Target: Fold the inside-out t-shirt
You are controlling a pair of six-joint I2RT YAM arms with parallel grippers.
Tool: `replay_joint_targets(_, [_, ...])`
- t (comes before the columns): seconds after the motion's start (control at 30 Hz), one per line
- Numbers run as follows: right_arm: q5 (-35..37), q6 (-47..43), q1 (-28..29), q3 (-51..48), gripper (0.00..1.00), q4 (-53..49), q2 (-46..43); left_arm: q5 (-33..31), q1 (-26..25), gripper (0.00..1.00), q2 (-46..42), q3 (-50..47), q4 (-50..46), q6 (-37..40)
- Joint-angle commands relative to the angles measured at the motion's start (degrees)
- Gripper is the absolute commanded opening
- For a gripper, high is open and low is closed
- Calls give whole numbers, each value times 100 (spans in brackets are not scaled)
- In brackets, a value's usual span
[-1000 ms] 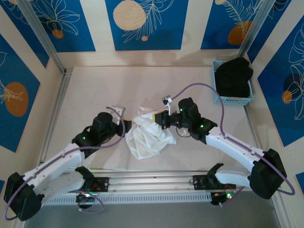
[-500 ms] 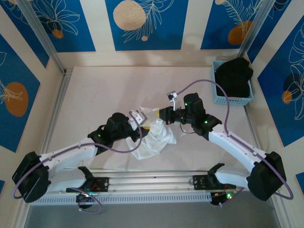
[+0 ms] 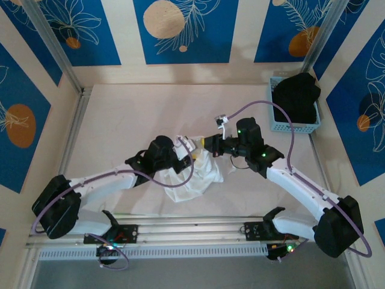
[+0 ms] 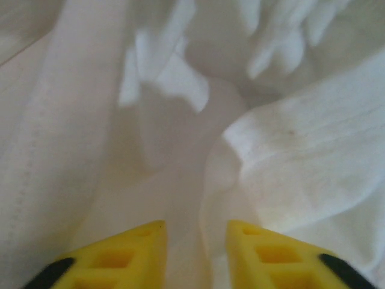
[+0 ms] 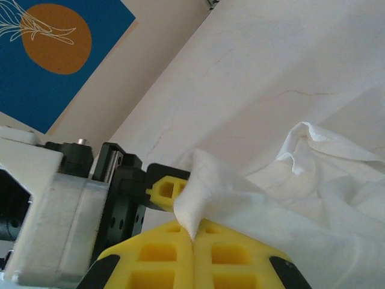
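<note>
Untangling seemed the step: the right claw [image 5: 194,233] pinched an edge of the inside-out t-shirt [image 3: 195,176], bunched on the surface [image 3: 120,114]; the left claw [image 4: 194,233] hung open over cloth. Next probably called for a second grip, then spreading.

Both arms, left [image 3: 99,180] and right [image 3: 299,185], have white links and bulky black joint housings dotted with small green lights [image 3: 239,129]. A lilac cable [image 3: 289,144] loops along each. The jaws are yellow fingers [image 5: 228,253] with square recesses and black patches; a silver-and-black mount sits at eight o'clock in the right wrist view.
</note>
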Motion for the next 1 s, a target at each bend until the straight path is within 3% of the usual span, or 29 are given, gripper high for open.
replay_joint_targets(0.0, [-81, 55, -79, -72, 0, 43, -208, -112, -51, 16, -6, 174, -38, 90])
replay_joint_targets(0.13, [24, 53, -246, -88, 0, -11, -340, 419, -53, 0, -327, -53, -128, 55])
replay_joint_targets(0.4, [256, 33, -477, 81, 0, -286, -394, 1501, -102, 0, -1341, -767, -299, 196])
replay_joint_targets(0.63, [728, -241, -446, 312, 0, -1167, -262, 2192, -493, 0, -962, -790, -521, 563])
replay_joint_targets(0.73, [842, -262, -386, 159, 0, -1312, -312, 2343, -558, 4, -828, -771, -581, 576])
replay_joint_targets(0.97, [913, -219, -372, -39, 0, -1393, -510, 2686, -567, 33, -1366, -1137, 201, 110])
